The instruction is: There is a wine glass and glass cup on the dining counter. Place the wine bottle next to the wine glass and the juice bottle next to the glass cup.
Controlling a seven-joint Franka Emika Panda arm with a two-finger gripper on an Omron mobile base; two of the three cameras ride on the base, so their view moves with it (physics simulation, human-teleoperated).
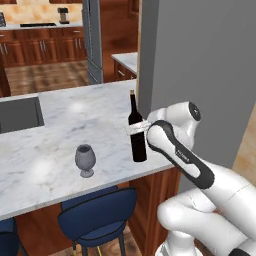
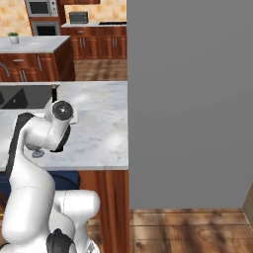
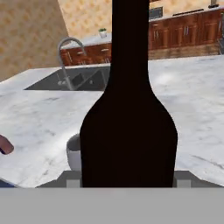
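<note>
The wine bottle [image 1: 137, 135], tall and near-black, stands upright near the front right edge of the dining counter [image 1: 60, 135]. My gripper [image 1: 136, 128] is shut on its body just below the shoulder. In the hand view the wine bottle [image 3: 129, 131] is close up, with a grey finger [image 3: 72, 177] against each side. The grey wine glass [image 1: 85, 160] stands upright on the marble a short way left of the bottle, apart from it. Its bowl [image 3: 72, 153] peeks out behind the bottle. A small pinkish object [image 3: 5, 145] is cut off by the left edge of the hand view.
A sink [image 1: 17, 115] with a curved faucet [image 3: 65, 57] is set into the counter's far left. A grey wall [image 1: 200, 60] rises right behind the arm. Dark blue stools [image 1: 100, 215] stand under the counter's front edge.
</note>
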